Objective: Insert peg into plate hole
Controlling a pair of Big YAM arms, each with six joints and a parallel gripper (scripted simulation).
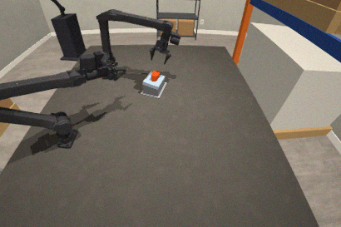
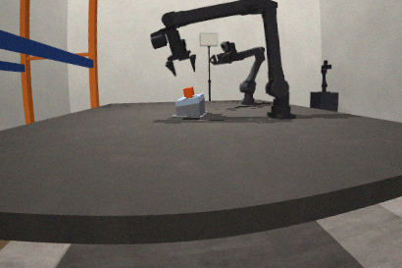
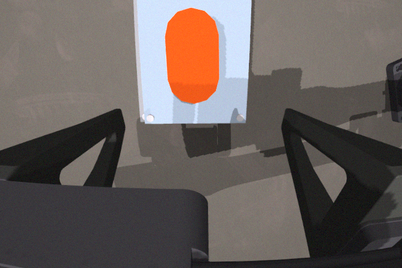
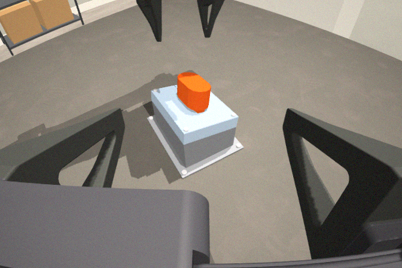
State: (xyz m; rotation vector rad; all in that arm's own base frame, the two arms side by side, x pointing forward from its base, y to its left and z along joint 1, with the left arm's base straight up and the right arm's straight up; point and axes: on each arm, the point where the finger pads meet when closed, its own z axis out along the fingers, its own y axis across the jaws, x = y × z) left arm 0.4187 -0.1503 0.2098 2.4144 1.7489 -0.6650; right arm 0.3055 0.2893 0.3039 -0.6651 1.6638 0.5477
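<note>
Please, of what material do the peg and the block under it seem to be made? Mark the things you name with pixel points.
Peg (image 1: 155, 76) (image 2: 188, 92) (image 3: 192, 55) (image 4: 194, 93): perhaps matte plastic; even orange, no sharp glints.
Block (image 1: 152, 89) (image 2: 190, 108) (image 4: 209, 146): perhaps painted metal or plastic; flat gray sides, pale-blue top layer.

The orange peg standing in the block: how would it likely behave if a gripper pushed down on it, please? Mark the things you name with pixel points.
The peg (image 1: 155, 76) (image 2: 188, 92) (image 3: 192, 55) (image 4: 196, 91) looks rigid, with crisp edges, so it probably won't bend. Its flat sides suggest little rolling. It stands proud of the block (image 1: 153, 86) (image 2: 190, 108) (image 3: 152, 47) (image 4: 209, 148), so it may sink further or bind.
</note>
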